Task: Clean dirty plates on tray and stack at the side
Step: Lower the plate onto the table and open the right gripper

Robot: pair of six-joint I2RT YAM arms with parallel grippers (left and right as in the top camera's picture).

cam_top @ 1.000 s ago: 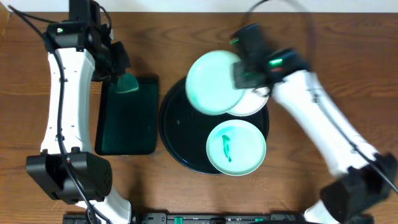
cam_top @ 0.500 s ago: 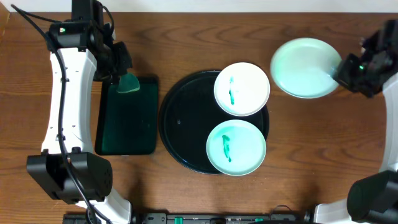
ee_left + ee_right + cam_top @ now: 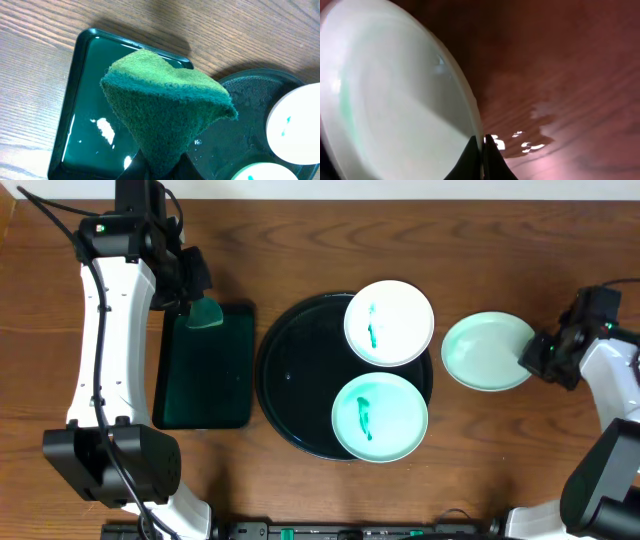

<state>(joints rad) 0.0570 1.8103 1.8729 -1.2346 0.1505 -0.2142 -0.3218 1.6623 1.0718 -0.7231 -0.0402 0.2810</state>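
I count three plates: a white plate [image 3: 389, 322] and a smeared mint plate [image 3: 380, 417] on the black tray [image 3: 290, 380], a clean mint plate [image 3: 487, 351] right of it. Two trays: the black one and a green tray [image 3: 205, 385] left of it. One sponge [image 3: 205, 315].

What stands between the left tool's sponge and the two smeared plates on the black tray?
Nothing visible: from the sponge in the left tool, only part of the green tray, a strip of table and the rim and bare floor of the black tray lie before the white plate and the smeared mint plate. The right tool holds its clean plate beyond them.
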